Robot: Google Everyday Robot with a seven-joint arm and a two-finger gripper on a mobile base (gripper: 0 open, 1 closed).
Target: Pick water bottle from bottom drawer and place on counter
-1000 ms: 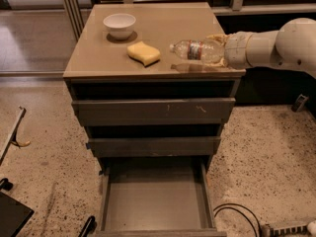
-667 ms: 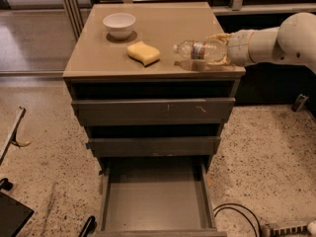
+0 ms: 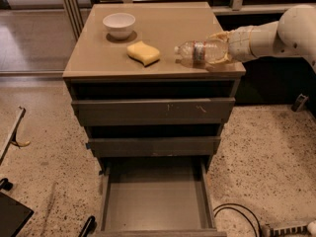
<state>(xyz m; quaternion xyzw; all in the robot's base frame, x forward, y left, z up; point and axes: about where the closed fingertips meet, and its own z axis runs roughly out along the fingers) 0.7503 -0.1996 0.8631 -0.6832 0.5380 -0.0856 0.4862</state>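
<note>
On the counter, above the open bottom drawer, the white arm reaches in level from the right. Its gripper is opening at the base end of the water bottle. The bottle lies on its side at the counter's front right, cap pointing left toward the yellow sponge. Compared with a second ago, bottle and gripper sit slightly further right. Whether the bottle touches the top is unclear.
</note>
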